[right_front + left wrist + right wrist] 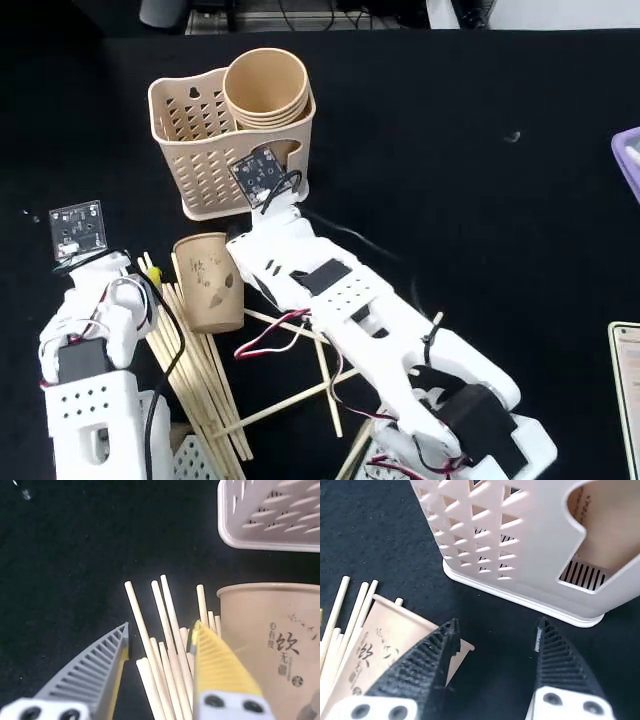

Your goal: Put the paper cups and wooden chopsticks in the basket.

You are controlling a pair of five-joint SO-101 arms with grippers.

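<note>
A beige slotted basket stands at the back with a stack of paper cups in its right half. A loose printed paper cup rests in front of it, beside a bundle of wooden chopsticks. My left gripper is open, its fingers on either side of the chopsticks' ends, with the cup just beside it. My right gripper is open over the black table between the cup and the basket, holding nothing. The right arm stretches in from the front right.
A few single chopsticks lie crossed under the right arm. A purple object and a pale card sit at the right edge. Black tabletop lies open right of the basket.
</note>
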